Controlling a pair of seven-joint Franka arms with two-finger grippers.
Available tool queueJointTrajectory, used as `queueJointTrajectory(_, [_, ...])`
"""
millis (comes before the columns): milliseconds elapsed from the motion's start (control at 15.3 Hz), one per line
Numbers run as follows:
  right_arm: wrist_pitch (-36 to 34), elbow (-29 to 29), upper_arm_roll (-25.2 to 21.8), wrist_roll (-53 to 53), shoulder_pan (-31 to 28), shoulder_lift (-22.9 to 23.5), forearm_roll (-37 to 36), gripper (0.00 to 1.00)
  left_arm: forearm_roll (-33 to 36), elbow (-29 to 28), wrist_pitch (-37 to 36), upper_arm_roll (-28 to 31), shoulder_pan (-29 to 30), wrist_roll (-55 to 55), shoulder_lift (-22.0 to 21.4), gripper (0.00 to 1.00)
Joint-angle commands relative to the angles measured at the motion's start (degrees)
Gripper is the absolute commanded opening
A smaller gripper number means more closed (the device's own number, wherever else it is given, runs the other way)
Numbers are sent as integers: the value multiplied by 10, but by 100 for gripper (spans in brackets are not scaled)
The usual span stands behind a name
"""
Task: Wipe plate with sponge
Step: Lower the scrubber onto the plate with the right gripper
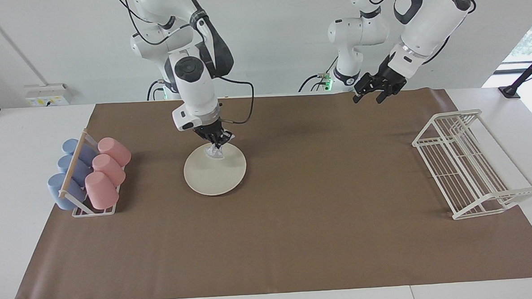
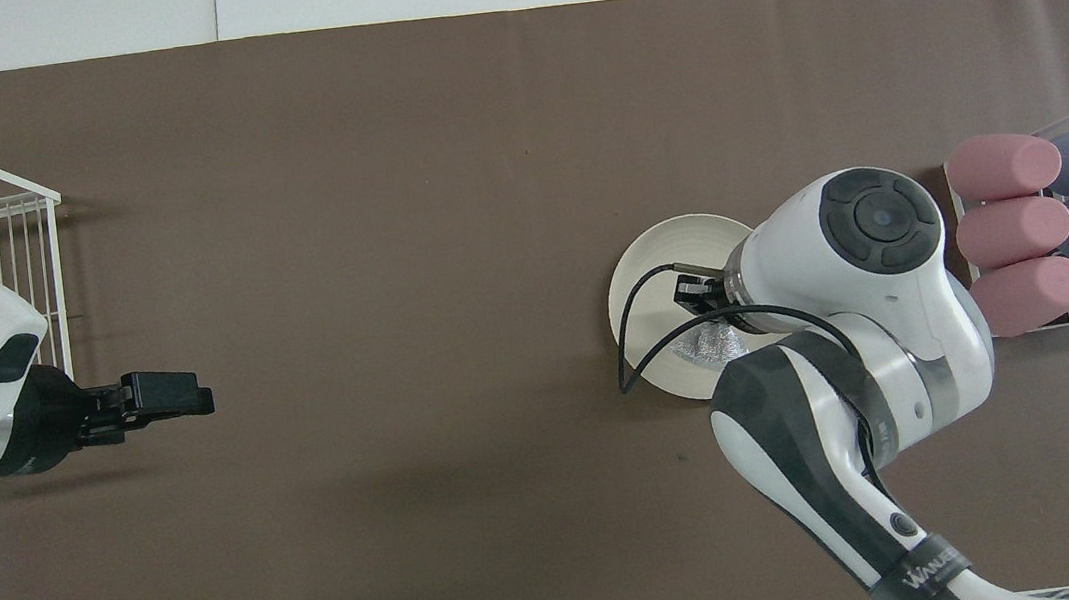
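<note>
Plate: round, cream-white, shallow, lying flat on the brown mat covering the tabletop, toward the right arm's end, beside the cup rack.

Sponge: small, silvery, crinkled pad, being pinched in the right end effector and hanging from its fingertips onto the part of the plate nearest the robots. Its lower edge is appearing to touch the plate surface; in the overhead view only a grey patch is showing under the wrist.

Right end effector: fingers closing tight on the sponge, pointing down over the plate's near portion, with a black cable looping beside the wrist.

Left end effector: fingers standing spread apart, holding nothing, hanging in the air over the mat's edge nearest the robots, toward the left arm's end; this arm is moving sideways, away from the plate. In the overhead view it is sitting well apart from the plate.

Cup rack: carrying 3 pink cups and 3 blue cups, all lying on their sides in 2 rows.

Wire dish rack: white, standing at the left arm's end of the mat, holding nothing.
</note>
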Motion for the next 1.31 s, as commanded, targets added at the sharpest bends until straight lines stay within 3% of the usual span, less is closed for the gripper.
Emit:
queueJointTrajectory(0, [67,-38,8,-36,-17,-2,-5,0,96,42,-47,-5,-1,-2,10,100])
queueJointTrajectory(131, [135,-48,9,-1,-11,7,-2,0,121,82,-85,-5,1,-1,25,100])
queueJointTrajectory(458, [206,-76,9,26,-5,44,-1,0,118,195,-145,0,4,3,84,100])
queueJointTrajectory(850, [289,-69,8,-53,-14,100,-2,0,78,221,-109,2,24,5,123,100])
queueJointTrajectory(1242, [287,-59,8,-61,-20,104,-4,0,73,207,-105,0,28,0,117,100])
